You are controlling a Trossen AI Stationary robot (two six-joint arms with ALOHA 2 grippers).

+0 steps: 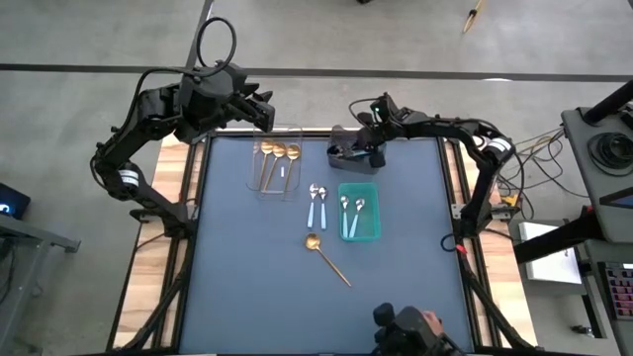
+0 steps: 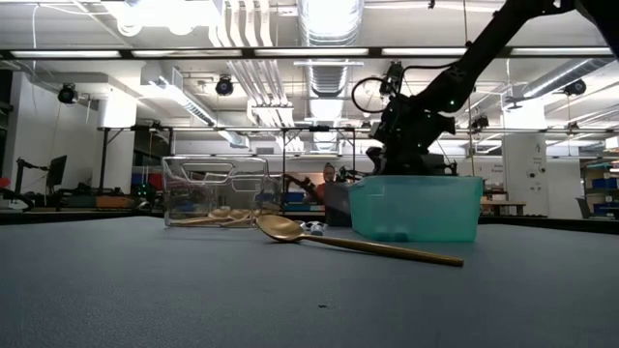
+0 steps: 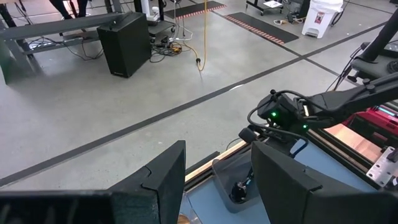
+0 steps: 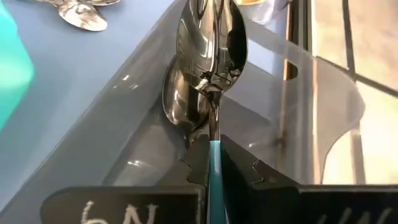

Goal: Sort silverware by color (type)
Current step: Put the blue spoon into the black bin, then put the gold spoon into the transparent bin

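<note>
My right gripper [image 4: 213, 163] is clamped on the teal handle of a dark spoon [image 4: 211, 43], bowl pointing away from me — it hangs over the grey bin [image 1: 353, 158] at the table's far edge, where another dark spoon [image 4: 180, 99] already lies. My left gripper [image 3: 217, 180] hovers above the far end of the clear bin [image 1: 275, 158], fingers partly open and empty.

In the clear bin lie three gold spoons [image 1: 279, 151]. In the teal bin [image 1: 359, 212], just nearer than the grey one, are two blue-handled spoons [image 1: 352, 210]. Two more blue-handled spoons [image 1: 316, 201] lie on the mat [image 1: 237, 277] between the clear and teal bins, side by side. One gold spoon [image 1: 324, 254] lies loose on the mat, nearer than the bins, with its handle slanting away from them.
</note>
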